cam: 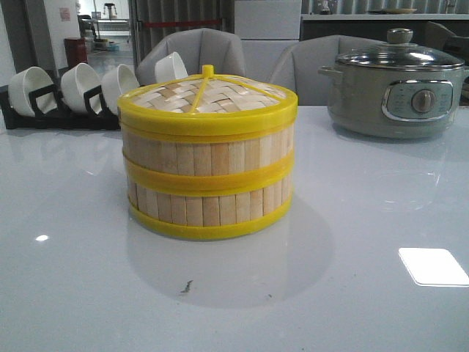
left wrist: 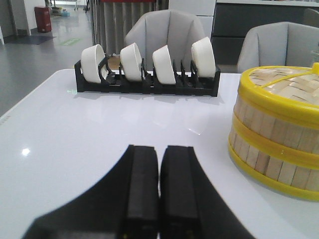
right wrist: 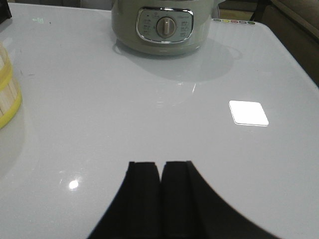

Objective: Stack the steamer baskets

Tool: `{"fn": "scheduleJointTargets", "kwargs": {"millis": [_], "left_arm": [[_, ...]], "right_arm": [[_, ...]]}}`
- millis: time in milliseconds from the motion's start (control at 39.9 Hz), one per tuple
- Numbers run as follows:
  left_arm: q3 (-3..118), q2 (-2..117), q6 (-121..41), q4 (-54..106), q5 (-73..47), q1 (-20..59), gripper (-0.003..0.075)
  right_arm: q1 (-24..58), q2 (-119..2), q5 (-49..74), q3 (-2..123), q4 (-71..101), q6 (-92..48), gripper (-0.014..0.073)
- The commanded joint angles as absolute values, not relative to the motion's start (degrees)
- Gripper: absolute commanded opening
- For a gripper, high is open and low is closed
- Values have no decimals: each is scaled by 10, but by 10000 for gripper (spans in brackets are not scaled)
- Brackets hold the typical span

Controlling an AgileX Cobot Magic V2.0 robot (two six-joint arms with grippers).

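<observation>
The steamer baskets point(cam: 208, 163) sit stacked mid-surface point(cam: 352, 242), lidded. They look light, stiff and probably slick at the yellow rims; grip the slat wall. Left gripper point(left wrist: 159, 189) and right gripper point(right wrist: 159, 199) are closed, empty.

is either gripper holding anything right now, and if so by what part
Nothing is held. The left gripper and the right gripper are both shut and empty above the table, apart from the stacked steamer baskets.
</observation>
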State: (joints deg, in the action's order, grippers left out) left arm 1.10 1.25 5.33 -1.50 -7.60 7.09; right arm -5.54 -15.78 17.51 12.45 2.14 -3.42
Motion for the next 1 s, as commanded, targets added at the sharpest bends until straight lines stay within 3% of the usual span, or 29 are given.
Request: {"fn": "scheduleJointTargets", "kwargs": {"millis": [0, 652, 979], "left_arm": [[2, -4, 54, -10, 3, 74, 94], [-4, -11, 54, -15, 0, 68, 94], [-4, -11, 41, -47, 54, 68, 94]], "right_arm": [[-58, -163, 125, 142, 18, -36, 48], [-58, -163, 125, 142, 18, -36, 48], [-58, -163, 125, 142, 18, -36, 48]]}}
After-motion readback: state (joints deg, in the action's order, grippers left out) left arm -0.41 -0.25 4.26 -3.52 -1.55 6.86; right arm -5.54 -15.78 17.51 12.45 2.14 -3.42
